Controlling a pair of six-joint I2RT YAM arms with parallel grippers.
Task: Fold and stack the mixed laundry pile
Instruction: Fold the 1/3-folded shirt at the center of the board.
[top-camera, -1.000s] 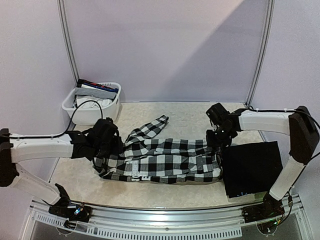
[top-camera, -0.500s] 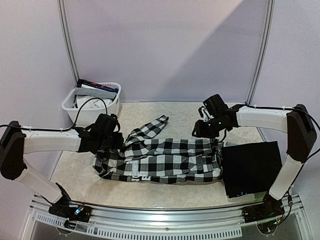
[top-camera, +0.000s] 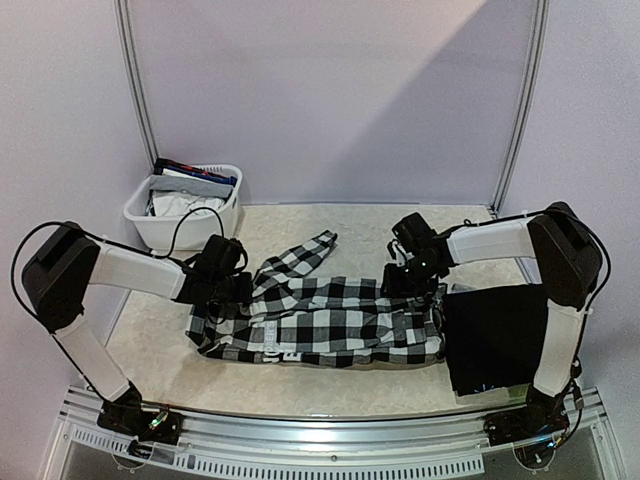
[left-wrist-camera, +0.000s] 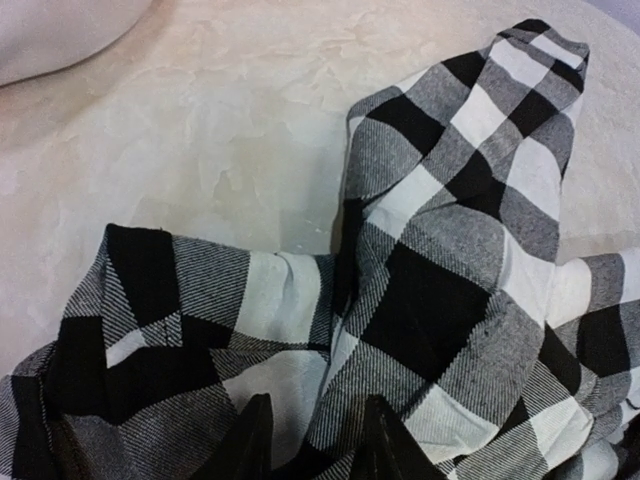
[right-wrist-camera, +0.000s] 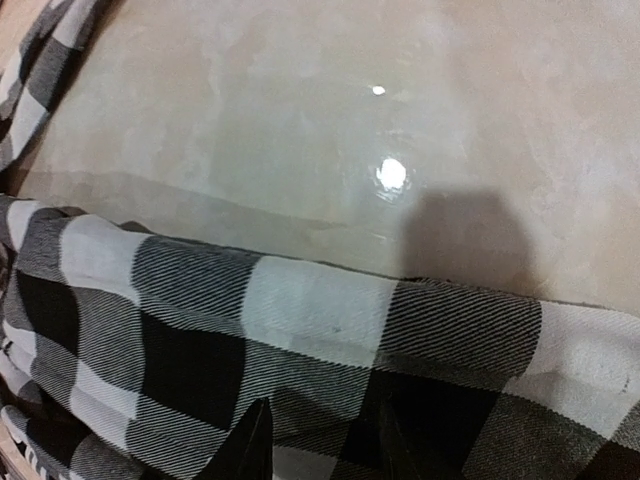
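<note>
Moving in: the left arm (top-camera: 135, 270) and the right arm (top-camera: 490, 240) have been brought closer to each other, and both are now at the far edge of the checkered shirt (top-camera: 330, 320).
Left jaws: they have been closed from wide to narrow, and are still closing over the shirt's left end, with no fold pinched between them yet.
Right jaws: they have been pulled left, away from the shirt's right corner, and are set narrow on the far edge. It cannot be told if cloth is held there.
Shirt: it is spread across the middle of the surface (top-camera: 370, 225) and has not been moved. One sleeve (top-camera: 305, 255) is left sticking out to the far side.
What it means: the far edge is likely being gripped in two spots so it can be pulled over to the near side. No such fold has been made yet.
Black piece (top-camera: 500, 335): it is folded and laid on the right, touching the shirt's right end.
Basket (top-camera: 150, 228): it is kept in the far left corner, with more clothes (top-camera: 190, 185) left inside to be done.
In the way: the loose sleeve could get dragged or bunched up. The black piece is so close that it could be bumped.
</note>
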